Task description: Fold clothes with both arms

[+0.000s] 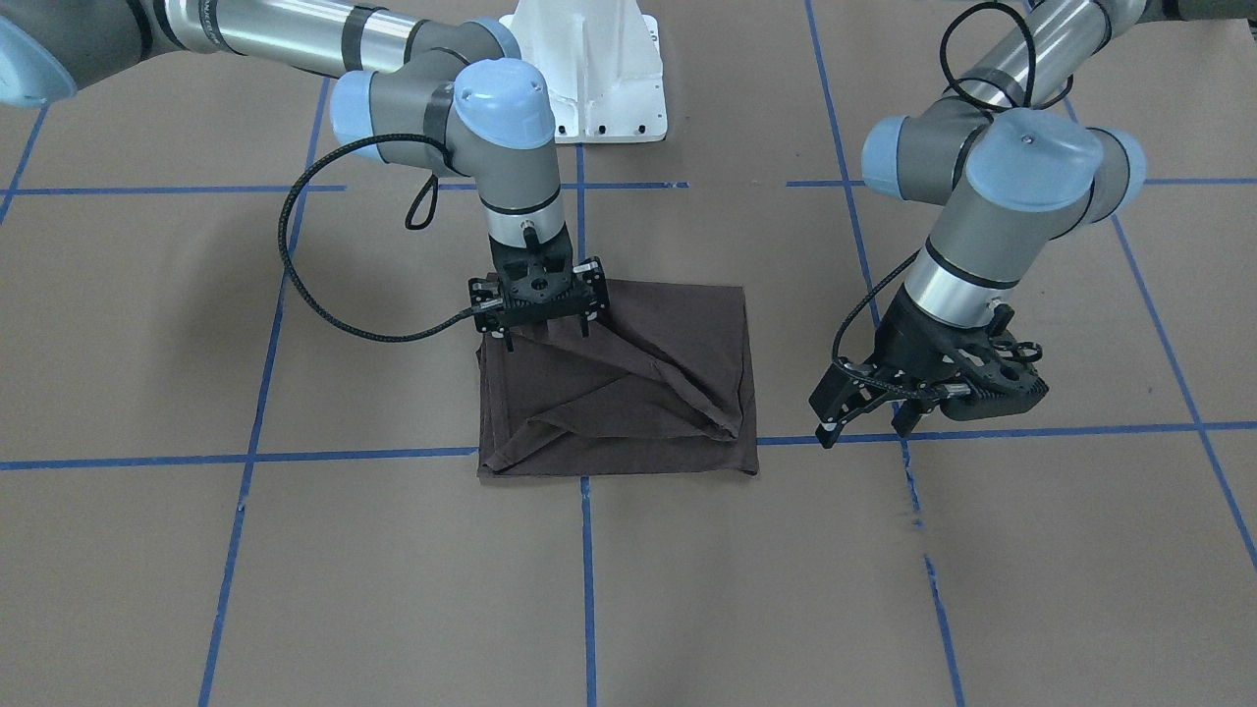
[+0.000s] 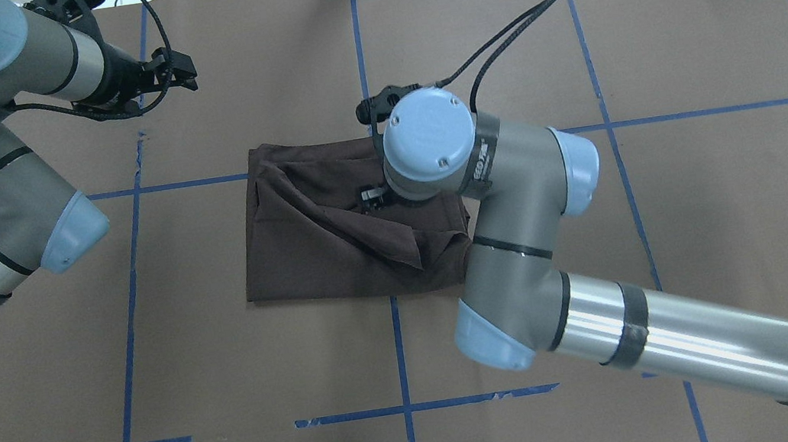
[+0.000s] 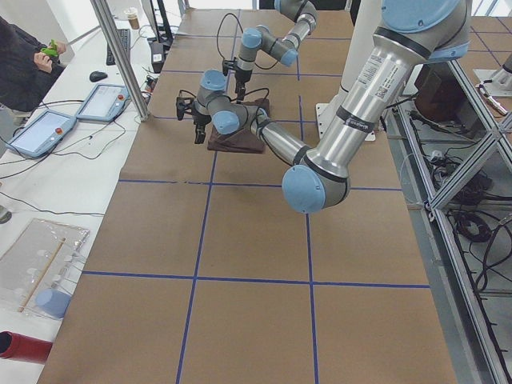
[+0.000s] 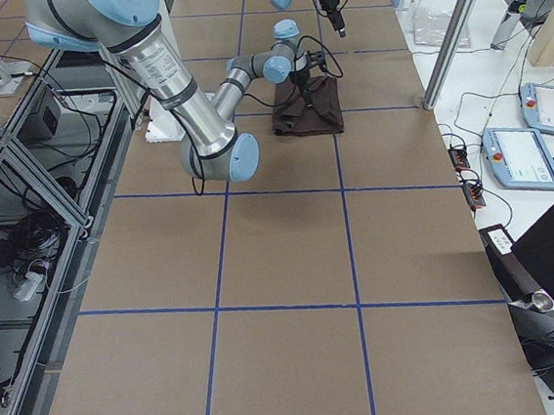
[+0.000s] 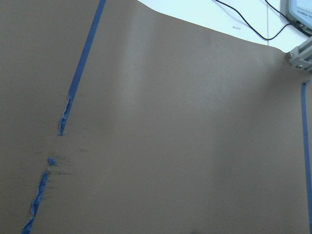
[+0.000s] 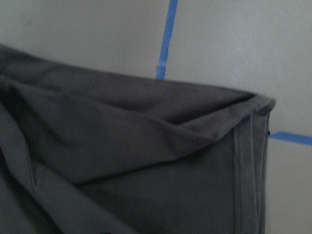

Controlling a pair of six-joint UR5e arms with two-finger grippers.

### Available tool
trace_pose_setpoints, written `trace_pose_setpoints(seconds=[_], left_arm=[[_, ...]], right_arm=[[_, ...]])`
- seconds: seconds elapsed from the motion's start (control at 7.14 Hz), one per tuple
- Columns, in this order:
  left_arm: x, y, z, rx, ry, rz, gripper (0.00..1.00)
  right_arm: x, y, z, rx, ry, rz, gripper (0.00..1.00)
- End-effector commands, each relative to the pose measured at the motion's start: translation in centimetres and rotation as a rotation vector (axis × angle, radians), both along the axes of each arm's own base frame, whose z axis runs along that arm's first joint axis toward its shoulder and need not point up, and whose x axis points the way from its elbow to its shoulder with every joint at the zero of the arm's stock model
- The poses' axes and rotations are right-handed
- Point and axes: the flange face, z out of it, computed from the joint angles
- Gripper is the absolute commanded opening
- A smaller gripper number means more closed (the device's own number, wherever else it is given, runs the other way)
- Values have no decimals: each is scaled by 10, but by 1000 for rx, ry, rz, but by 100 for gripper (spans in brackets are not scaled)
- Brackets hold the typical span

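Brown paper covers the worktop (image 1: 982, 589), marked into big squares by blue tape lines (image 1: 587, 589), with the white base pedestal (image 1: 599, 69) bolted at the robot's edge. From where I stand, the dark brown T-shirt (image 1: 668, 393) lies near the middle of the worktop, folded into a rough rectangle straddling a tape crossing.

The right arm reaches over it with its wrist pointing straight down. The right claw (image 1: 545, 329) sits at the shirt's corner nearest the pedestal. Creases run from that corner across to the far side as if the cloth is drawn up to it, but the claw is wide open above the fabric, holding nothing. Its wrist camera sees only layered dark cloth and one folded corner (image 6: 253, 102) against paper and tape.

The left claw (image 1: 869, 427) hangs above bare paper off to the shirt's side, clear of the cloth, with its fingers apart and nothing between them. Its camera looks down on plain paper and a scuffed stretch of tape (image 5: 61, 126).
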Motion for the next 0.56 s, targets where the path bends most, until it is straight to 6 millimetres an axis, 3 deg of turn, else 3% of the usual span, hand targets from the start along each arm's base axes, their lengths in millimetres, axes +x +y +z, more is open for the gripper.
trace_pose_setpoints(seconds=[0.0,0.14,0.28,0.42], left_arm=[[-2,1,-1,2,0,-1,100],[-1,1,-1,2,0,0,100],[-2,1,-1,2,0,-1,100],[-2,1,-1,2,0,-1,100]], right_arm=[[-15,76,22,78,39,-55,68],[-23,87,27,135,73,-75,61],[-31,94,29,151,87,-85,47],[-33,92,26,183,99,-98,39]])
